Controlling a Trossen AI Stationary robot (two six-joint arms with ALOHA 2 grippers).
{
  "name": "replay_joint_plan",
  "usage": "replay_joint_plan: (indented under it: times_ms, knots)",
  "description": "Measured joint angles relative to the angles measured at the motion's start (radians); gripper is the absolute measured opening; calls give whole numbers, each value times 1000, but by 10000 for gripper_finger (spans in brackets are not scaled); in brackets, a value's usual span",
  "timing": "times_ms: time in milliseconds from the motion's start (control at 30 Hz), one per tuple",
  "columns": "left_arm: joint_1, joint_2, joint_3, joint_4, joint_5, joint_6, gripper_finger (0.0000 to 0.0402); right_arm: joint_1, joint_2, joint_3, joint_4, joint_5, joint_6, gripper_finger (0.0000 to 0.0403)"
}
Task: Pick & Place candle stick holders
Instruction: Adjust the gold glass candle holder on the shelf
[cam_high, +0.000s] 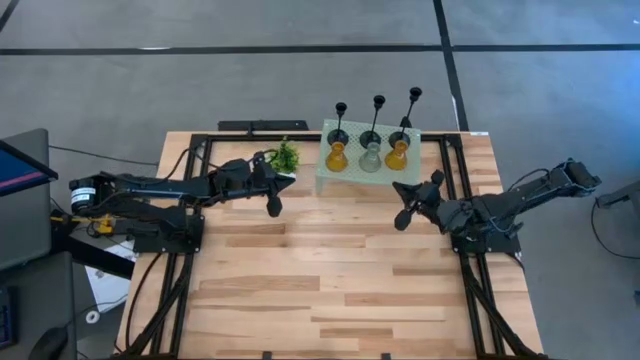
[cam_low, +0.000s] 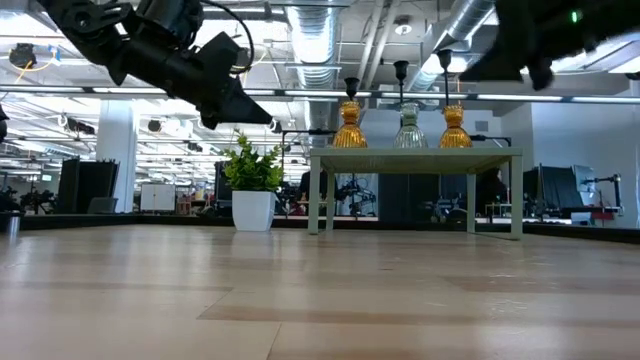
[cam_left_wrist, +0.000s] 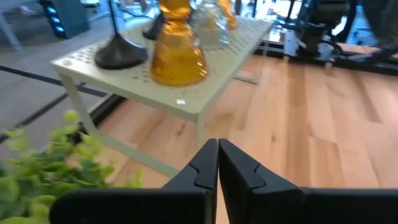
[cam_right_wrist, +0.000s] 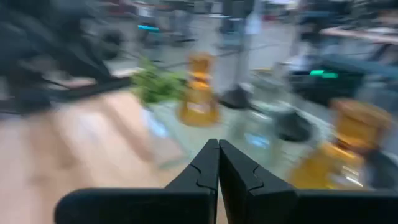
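High view: six candle stick holders (cam_high: 370, 140) stand on the pale green mesh stand (cam_high: 330, 178) at the table's far edge, three black stems behind, amber-clear-amber in front. Left gripper (cam_high: 273, 205) hangs beside the potted plant (cam_high: 287, 156); right gripper (cam_high: 403, 217) just short of the stand. Low view: all holders upright, long axes vertical, cups up. Left wrist: fingers pressed together, empty, facing the near amber holder (cam_left_wrist: 177, 53). Right wrist: likewise pinched closed, holding nothing. Judged an approach; next, jaws must open before a grasp.
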Motion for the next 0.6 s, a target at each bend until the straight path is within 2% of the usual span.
replay_joint_plan:
  times_ms: [133, 233, 367, 500, 600]
  knots:
    - [-1, 1, -15, 6, 48, -1, 12, -20, 0, 103, -7, -209, -116, 0]
    - [-1, 0, -22, 18, 59, -1, 12, -13, 0, 207, -56, -283, -224, 0]
    - [-1, 0, -23, 39, 59, -1, 12, 7, 1, 414, -358, -306, -259, 0]
    - [-1, 0, -23, 40, 59, -1, 12, 19, 21, 661, -724, -306, -171, 0]
    - [-1, 0, -23, 43, 59, 0, 12, 14, 36, 828, -914, -306, -117, 0]
